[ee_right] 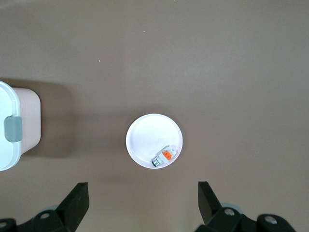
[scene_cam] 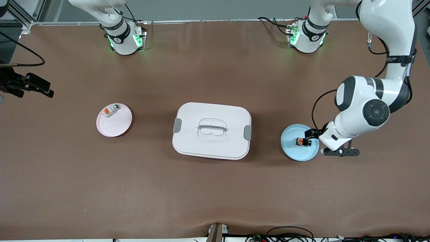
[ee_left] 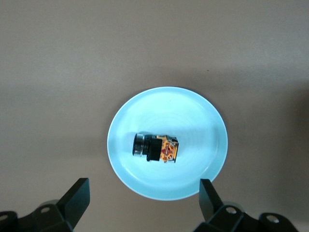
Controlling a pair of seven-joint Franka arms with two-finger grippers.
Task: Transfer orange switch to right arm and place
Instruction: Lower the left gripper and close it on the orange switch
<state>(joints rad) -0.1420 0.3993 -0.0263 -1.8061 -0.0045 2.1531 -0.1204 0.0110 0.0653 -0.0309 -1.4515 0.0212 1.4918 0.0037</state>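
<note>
The orange switch [scene_cam: 303, 142] [ee_left: 157, 148], a tiny black block with an orange part, lies on its side on a light blue plate [scene_cam: 295, 154] [ee_left: 203, 125] toward the left arm's end of the table. My left gripper [scene_cam: 318, 141] [ee_left: 143, 193] hovers over the plate's edge, open, its black fingers [ee_left: 79, 193] wide apart with nothing between them. The switch lies clear of the fingertips. My right gripper [ee_right: 142, 193] hangs high over the table beside a pale plate [scene_cam: 116, 126] [ee_right: 145, 133], open and empty; the right arm waits.
A white-and-orange component with a grey end [scene_cam: 111, 110] [ee_right: 163, 157] lies on the pale plate. A white lidded box with grey clasps [scene_cam: 215, 144] [ee_right: 9, 145] stands mid-table between the two plates. A black device with cables [scene_cam: 30, 85] sits at the right arm's end.
</note>
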